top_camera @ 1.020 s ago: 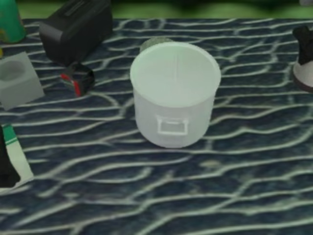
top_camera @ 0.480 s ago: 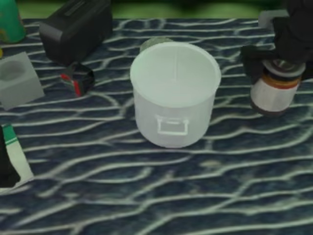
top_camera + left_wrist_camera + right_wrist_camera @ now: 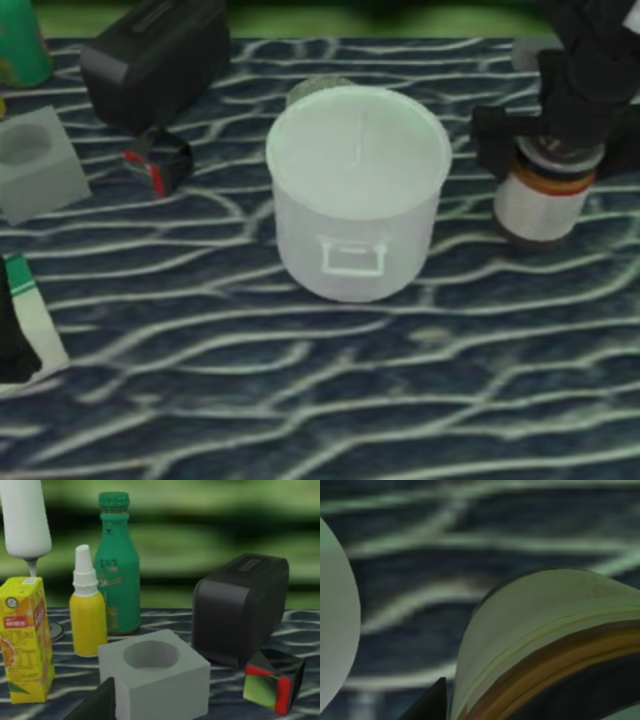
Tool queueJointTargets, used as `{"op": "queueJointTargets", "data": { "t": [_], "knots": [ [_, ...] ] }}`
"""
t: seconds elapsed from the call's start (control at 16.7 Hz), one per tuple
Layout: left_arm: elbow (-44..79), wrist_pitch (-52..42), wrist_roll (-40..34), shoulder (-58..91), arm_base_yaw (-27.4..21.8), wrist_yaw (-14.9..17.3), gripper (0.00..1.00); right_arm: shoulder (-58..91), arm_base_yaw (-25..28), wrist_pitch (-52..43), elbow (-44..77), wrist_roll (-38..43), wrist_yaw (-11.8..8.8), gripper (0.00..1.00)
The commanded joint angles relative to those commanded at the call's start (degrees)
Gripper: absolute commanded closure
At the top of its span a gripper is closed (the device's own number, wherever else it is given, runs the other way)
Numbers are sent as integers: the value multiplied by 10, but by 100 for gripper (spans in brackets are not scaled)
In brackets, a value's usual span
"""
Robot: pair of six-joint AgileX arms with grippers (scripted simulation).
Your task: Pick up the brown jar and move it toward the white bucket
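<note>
Brown jar (image 3: 543, 197) is clasped at its lid by the right gripper (image 3: 572, 118), toward the table's (image 3: 300, 400) right edge, near the white bucket (image 3: 355, 190) but apart from it. Pickup judged done; the final approach remains. Left arm idle.

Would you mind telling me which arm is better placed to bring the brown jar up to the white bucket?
Right. The right hand already grips the brown jar from above, just to the right of the white bucket. The left hand sits at the table's far left, with the jar out of its view.
</note>
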Motion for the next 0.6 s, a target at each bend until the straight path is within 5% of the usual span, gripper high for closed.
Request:
{"op": "queueJointTargets", "data": {
  "t": [0.6],
  "knots": [
    [0, 0, 0, 0, 0, 0, 0, 30, 1, 100, -67, -1, 2, 100]
  ]
}}
